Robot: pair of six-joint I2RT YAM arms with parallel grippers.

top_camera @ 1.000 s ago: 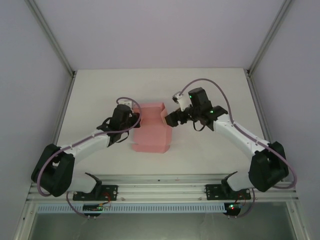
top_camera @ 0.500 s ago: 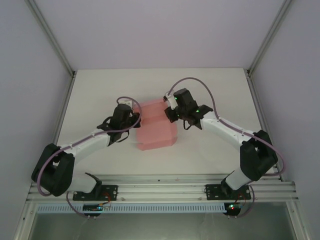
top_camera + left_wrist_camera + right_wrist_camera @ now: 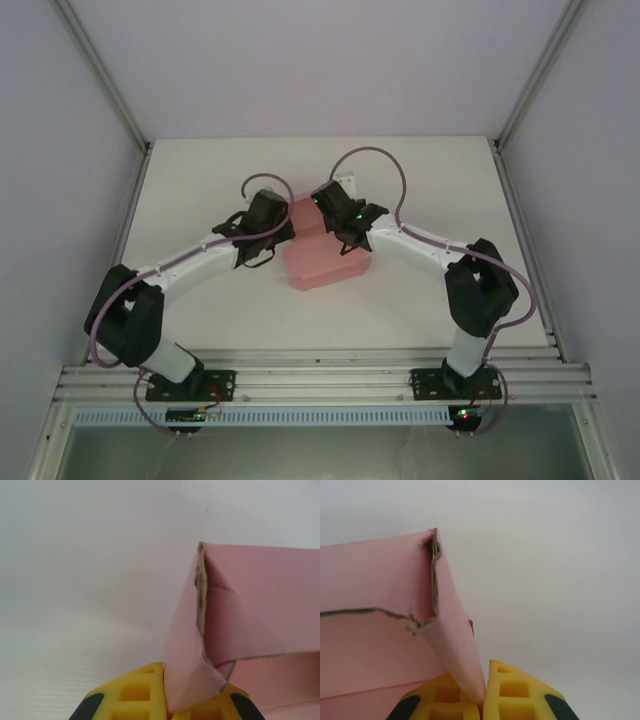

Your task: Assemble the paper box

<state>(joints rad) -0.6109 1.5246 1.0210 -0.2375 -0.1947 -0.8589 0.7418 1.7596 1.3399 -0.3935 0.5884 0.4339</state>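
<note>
**Both grippers pinching box flaps, mid-table**

The paper box [image 3: 325, 262] is pale pink card, partly folded. It rests on the white table [image 3: 200, 180], about the table's middle and slightly toward its near edge.

Left gripper [image 3: 284, 230]: at the box's left side, toward the far corner. In the left wrist view, the yellow fingers [image 3: 135, 695] of the left gripper [image 3: 175, 709] are clenched on a pink flap of the box [image 3: 265, 605]. The flap rises from the pinch and its raw card edge curls.

Right gripper [image 3: 335, 228]: at the box's far right corner, above the table's centre. In the right wrist view, the right gripper [image 3: 483, 702] has its fingers [image 3: 512, 692] closed on a tapered flap of the box [image 3: 370, 605]. The flap's torn-looking card edge shows to the left.
</note>
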